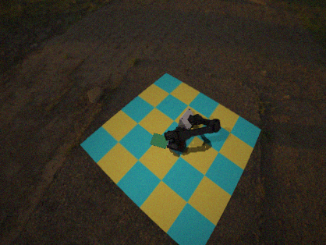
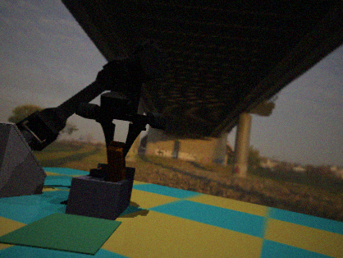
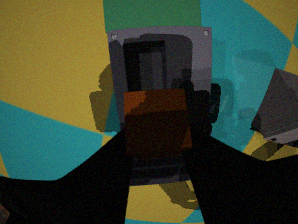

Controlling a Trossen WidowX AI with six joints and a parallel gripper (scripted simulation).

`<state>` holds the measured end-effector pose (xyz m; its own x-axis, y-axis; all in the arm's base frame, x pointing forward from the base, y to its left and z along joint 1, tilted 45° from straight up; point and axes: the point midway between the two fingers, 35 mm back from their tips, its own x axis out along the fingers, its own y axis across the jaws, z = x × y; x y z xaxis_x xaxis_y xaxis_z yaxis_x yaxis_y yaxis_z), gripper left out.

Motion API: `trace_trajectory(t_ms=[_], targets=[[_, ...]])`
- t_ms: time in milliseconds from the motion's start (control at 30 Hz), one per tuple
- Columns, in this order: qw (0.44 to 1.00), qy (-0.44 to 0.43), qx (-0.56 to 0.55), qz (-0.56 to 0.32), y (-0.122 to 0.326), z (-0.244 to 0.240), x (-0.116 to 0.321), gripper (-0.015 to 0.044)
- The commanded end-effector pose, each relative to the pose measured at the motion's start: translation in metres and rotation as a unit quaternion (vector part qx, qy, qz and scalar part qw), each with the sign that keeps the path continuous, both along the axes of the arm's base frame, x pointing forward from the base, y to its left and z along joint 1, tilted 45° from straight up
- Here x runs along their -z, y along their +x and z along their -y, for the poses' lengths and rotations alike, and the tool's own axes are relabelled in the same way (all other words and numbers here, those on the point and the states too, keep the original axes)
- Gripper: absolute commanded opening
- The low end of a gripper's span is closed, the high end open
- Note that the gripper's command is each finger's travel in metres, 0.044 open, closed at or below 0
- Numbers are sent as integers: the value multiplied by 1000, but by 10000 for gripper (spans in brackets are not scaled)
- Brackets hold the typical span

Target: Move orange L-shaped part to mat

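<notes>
The orange part (image 2: 116, 168) (image 3: 156, 102) is between the fingers of my gripper (image 2: 117, 154) (image 3: 155, 131), which is shut on it. In the exterior view the part stands steeply tilted, its upper end well above the rim of the grey tray (image 2: 94, 197) (image 3: 201, 55). Its lower end is at about rim height; whether it touches the tray is unclear. Part of the dark, empty pocket shows in the wrist view. The green mat (image 1: 157, 140) (image 2: 61, 232) (image 3: 150, 12) lies flat beside the tray. In the top view the arm hides the part.
A grey wedge-shaped block (image 1: 186, 117) (image 2: 16, 164) (image 3: 280, 107) stands on the checkered floor (image 1: 152, 164) (image 2: 197, 230) to one side of the tray. The arm (image 1: 196, 132) (image 2: 82, 94) reaches over from that side.
</notes>
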<state>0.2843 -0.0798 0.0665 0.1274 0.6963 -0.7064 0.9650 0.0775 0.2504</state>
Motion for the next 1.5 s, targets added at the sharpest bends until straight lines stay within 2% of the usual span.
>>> trace_trajectory(t_ms=[0,1000,1467], targets=[[1000,-4,0,4,1,7,-7,0],[1000,-4,0,4,-4,33,-33,0],[1000,-6,0,4,3,65,3,0]])
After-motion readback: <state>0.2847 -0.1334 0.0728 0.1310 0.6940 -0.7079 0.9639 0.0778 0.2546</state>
